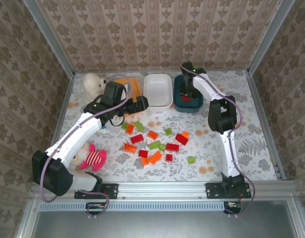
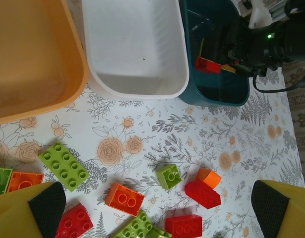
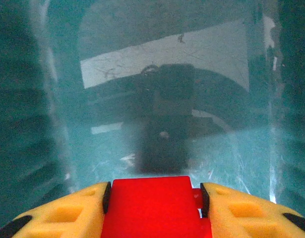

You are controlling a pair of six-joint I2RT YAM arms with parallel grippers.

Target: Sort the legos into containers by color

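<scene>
Quick look from my seat. The table [image 1: 251,129] wears a pale floral cloth with grey leaves and peach roses. The cell around it is papered in beige damask wallpaper [image 1: 157,34], with aluminium frame posts [image 1: 265,34] in the back corners.

Along the back edge the three containers stand in a row: orange bin [image 1: 134,85], white bin [image 1: 158,90], teal bin [image 1: 183,105]. The white and teal ones look pressed together. The legos [image 1: 154,144] lie scattered mid-table, red, orange and green all mixed, with one green brick [image 1: 191,159] off on its own toward the right arm's base.

My right gripper [image 3: 154,191] is down inside the teal bin, pads opening to release a red brick [image 3: 152,218], with the bin floor ahead of it. My left gripper [image 2: 157,198] is spread wide with nothing in it, hovering over the back of the scatter, just in front of the bins.

For moving around, the right side has the most bare cloth, between the scatter and the right frame. The left is tighter: the pink plush [image 1: 95,157] lies right beside the left arm, and the white fluffy toy [image 1: 92,83] sits in the back-left corner. A strip of cloth runs bare along the near rail [image 1: 162,188].
</scene>
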